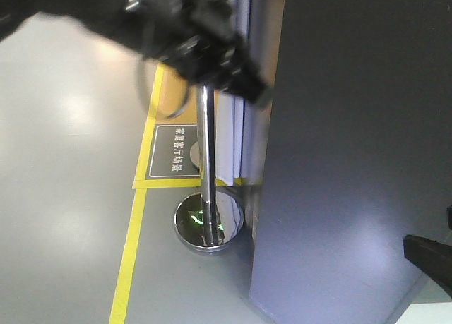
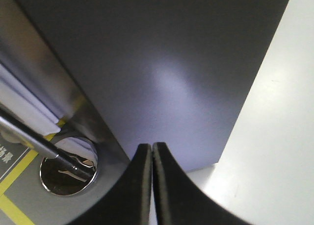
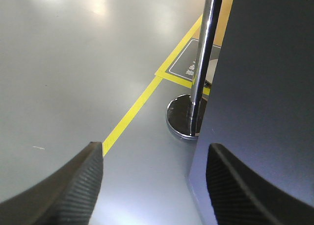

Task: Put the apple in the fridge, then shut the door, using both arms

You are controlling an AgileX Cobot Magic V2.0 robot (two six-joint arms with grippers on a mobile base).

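Observation:
The fridge shows as a tall dark-grey panel (image 1: 353, 154), with a grey metallic edge (image 1: 233, 112) along its left side. I cannot tell the door from the body here. The apple is out of view. My left arm reaches across the top of the front view, its gripper (image 1: 258, 91) close to the panel's upper left corner. In the left wrist view that gripper (image 2: 151, 145) is shut with nothing between its fingers, pointing at the grey panel (image 2: 162, 68). My right gripper (image 3: 156, 146) is open and empty, low beside the panel's bottom corner (image 3: 260, 102).
A chrome stanchion post (image 1: 205, 147) on a round mirrored base (image 1: 209, 225) stands just left of the fridge. Yellow floor tape (image 1: 131, 253) and a dark floor sign (image 1: 176, 151) mark the grey floor. A black piece of my right arm (image 1: 427, 259) shows at the lower right.

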